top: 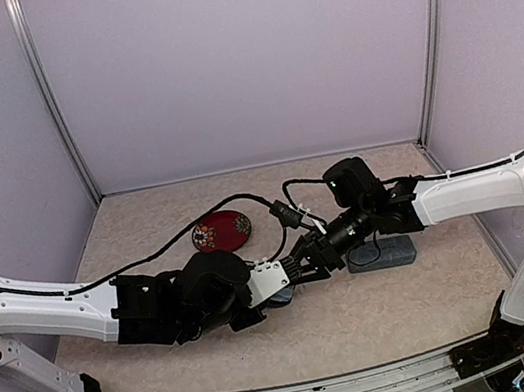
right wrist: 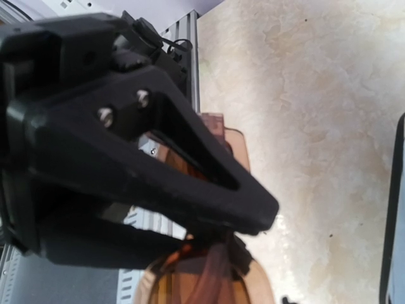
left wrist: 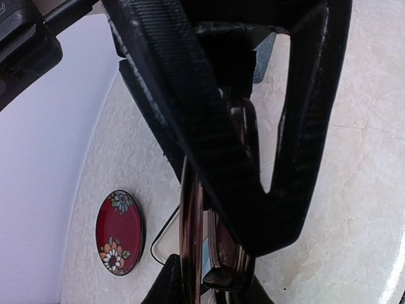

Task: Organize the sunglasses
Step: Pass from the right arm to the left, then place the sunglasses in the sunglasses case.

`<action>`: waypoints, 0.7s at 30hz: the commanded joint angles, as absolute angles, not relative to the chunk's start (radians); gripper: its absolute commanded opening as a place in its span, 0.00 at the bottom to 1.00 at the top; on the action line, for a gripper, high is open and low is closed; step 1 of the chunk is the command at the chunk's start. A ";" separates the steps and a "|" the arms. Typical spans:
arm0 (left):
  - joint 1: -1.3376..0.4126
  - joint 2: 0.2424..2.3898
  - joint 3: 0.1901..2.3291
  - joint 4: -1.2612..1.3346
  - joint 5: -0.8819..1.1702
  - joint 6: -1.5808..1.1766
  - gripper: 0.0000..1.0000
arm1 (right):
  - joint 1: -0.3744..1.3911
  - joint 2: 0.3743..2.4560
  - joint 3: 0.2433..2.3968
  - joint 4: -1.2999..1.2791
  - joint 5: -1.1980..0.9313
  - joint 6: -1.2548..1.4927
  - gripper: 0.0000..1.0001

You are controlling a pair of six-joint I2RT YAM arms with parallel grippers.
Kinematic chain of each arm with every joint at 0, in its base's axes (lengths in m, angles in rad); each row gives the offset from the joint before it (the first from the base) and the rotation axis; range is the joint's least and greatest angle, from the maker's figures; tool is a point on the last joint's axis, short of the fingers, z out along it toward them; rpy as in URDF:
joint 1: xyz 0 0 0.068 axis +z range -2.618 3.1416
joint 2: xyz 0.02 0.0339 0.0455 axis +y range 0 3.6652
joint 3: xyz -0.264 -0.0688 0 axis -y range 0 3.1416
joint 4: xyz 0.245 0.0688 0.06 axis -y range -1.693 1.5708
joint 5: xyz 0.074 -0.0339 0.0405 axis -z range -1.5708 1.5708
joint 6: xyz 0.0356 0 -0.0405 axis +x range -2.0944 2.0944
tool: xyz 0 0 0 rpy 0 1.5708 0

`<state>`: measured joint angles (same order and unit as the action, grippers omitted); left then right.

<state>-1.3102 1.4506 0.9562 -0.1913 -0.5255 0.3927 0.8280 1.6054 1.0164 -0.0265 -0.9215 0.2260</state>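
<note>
Both arms meet over mid desk, a bit nearer the near edge than the far one. L pincer comes in from the left edge, R pincer from the right, tips just beside each other.

Brown glasses are up off the desk between the two pincers. Amber lenses and reddish-brown frame are clear in the R wrist view. In the top view they're mostly hidden by the fingers.

R pincer: partly closed, fingertips pinched on the frame btw the two lenses, so it has hold of the glasses.

L pincer: jaws narrow, w/ the frame and folded arms running btw the fingers. Front finger covers the contact, so I can't tell if it's actually clamped or just close around them.

Red case, oval w/ flower print, lies flat towards the far-left of mid desk, apart from the pincers. Grey case, oblong, lies right of centre, under the R arm's wrist, near the glasses but not touching.
</note>
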 commanded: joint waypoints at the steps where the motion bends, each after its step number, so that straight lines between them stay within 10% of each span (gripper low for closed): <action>1: -1.282 1.408 0.943 -0.195 -0.510 0.345 0.21 | 0.817 1.608 1.034 -0.044 -0.917 0.211 0.39; 21: -1.164 1.309 0.871 -0.142 -0.444 0.137 0.13 | 0.733 1.555 0.983 -0.035 -0.723 0.241 0.75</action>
